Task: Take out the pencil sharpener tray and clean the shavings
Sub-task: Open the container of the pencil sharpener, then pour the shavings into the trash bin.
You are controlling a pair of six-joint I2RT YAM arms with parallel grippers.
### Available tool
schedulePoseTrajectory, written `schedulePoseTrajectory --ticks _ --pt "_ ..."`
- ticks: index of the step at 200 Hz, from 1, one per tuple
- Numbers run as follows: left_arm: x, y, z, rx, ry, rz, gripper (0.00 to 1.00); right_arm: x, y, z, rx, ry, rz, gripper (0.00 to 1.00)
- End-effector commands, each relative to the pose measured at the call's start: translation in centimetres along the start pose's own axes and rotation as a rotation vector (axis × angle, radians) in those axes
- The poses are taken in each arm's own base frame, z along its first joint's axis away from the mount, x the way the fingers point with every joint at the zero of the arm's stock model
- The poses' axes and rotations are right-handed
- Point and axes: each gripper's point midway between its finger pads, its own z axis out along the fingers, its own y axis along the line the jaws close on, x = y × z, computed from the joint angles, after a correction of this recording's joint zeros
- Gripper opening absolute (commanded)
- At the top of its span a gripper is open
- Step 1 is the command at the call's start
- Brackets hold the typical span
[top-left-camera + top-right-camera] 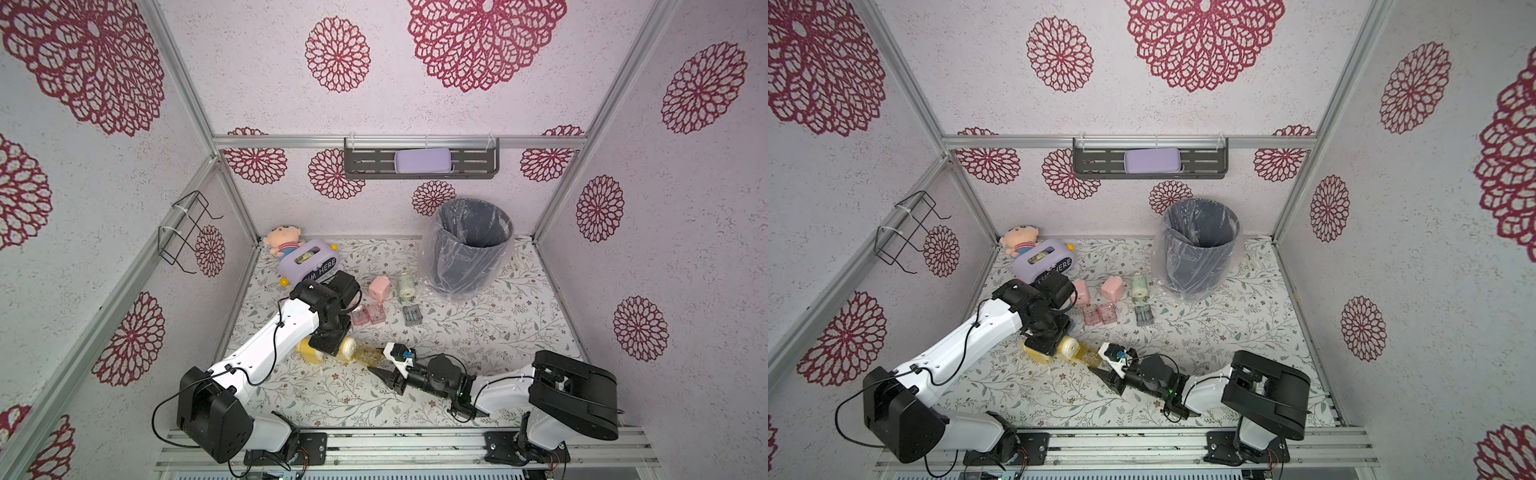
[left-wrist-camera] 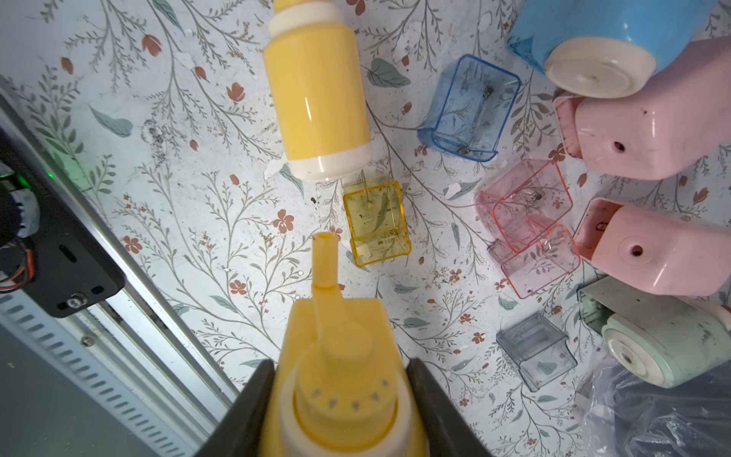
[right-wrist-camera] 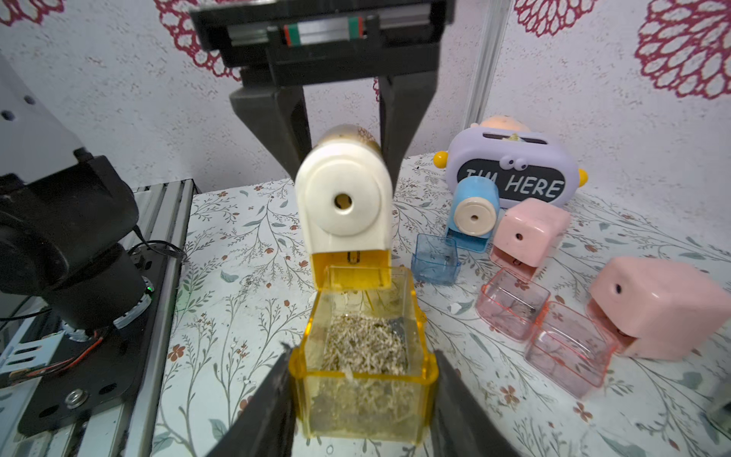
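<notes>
The left gripper clamps the yellow sharpener; the right gripper grips its shavings-filled tray, nearly out — emptying into the bin, right of centre, remains.

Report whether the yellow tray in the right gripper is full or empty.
Partly full: pale shavings lie heaped inside the yellow tray.

Pale textured walls bore crimson flower medallions inside an aluminium frame. A grey slotted shelf hung on the back wall, a black wire rack on the left wall. Leafy floral covering dressed the desk under even light.
</notes>
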Motion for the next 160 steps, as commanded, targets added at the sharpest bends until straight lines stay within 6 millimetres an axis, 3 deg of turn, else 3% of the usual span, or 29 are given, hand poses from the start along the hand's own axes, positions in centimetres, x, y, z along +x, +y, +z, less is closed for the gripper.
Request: schedulePoseTrajectory --ticks 1,22,48,135,160 --pt "-0.3 0.2 -1.0 0.009 -0.020 -0.043 0.24 -2.7 -1.1 -1.6 0.055 -0.078 0.052 0.42" --pt "-0.2 0.5 -0.8 0.000 -0.017 -0.022 0.24 -3.5 -2.2 -3.1 0.106 -0.083 0.088 0.42" --pt "0.2 0.6 -0.3 0.016 -0.009 -0.011 0.24 -6.2 -4.7 -4.8 0.193 -0.094 0.168 0.41" --pt "2.9 2.0 2.6 -0.015 -0.045 0.147 0.24 -21.0 -16.3 -11.0 0.549 -0.281 0.330 0.41" --pt "3.1 2.3 3.5 -0.015 -0.066 0.171 0.24 -23.3 -20.7 -12.1 0.665 -0.310 0.460 0.41"
